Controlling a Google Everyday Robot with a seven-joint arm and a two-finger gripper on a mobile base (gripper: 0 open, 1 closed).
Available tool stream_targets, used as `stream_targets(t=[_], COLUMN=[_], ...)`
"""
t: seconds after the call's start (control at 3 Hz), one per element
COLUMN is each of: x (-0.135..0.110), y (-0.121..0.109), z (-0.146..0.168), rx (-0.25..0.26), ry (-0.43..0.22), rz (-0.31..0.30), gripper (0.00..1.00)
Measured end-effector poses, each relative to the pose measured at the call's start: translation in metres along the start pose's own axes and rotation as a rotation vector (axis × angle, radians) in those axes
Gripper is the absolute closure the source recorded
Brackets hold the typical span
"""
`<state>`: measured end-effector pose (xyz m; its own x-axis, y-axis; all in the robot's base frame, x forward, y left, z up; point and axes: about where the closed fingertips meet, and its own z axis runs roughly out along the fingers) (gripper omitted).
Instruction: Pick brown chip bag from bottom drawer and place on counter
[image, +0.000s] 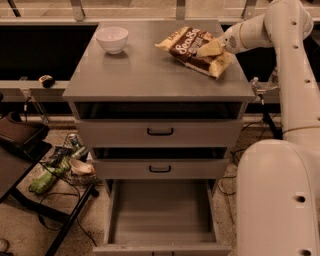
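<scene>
The brown chip bag (191, 45) lies on the counter (150, 70) at its back right, dark brown with white script and cream-yellow edges. My gripper (209, 49) reaches in from the right, sits on the bag's right half and is wide open. The bag rests on the counter top. The bottom drawer (161, 212) is pulled fully open at the foot of the cabinet, and its plain grey inside holds nothing.
A white bowl (112, 39) stands at the counter's back left. The two upper drawers (160, 132) with black handles are slightly open. A dark side table (20, 145) and a green bag (44, 180) with clutter sit at the left. My white arm and base (280, 190) fill the right.
</scene>
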<state>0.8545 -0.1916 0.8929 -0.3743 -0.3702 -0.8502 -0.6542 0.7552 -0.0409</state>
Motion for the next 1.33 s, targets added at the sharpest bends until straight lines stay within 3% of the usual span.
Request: stream_targets(t=[0.33, 0.67, 1.0, 1.33], x=[0.0, -0.028, -0.059, -0.096], y=[0.0, 0.006, -0.017, -0.025], z=[0.001, -0.034, -0.133, -0.262], rx=[0.0, 0.05, 0.25, 0.489], ry=[0.001, 0.012, -0.02, -0.138], rz=[-0.001, -0.04, -0.029, 0.007], gripper=[0.0, 0.0, 0.0, 0.0])
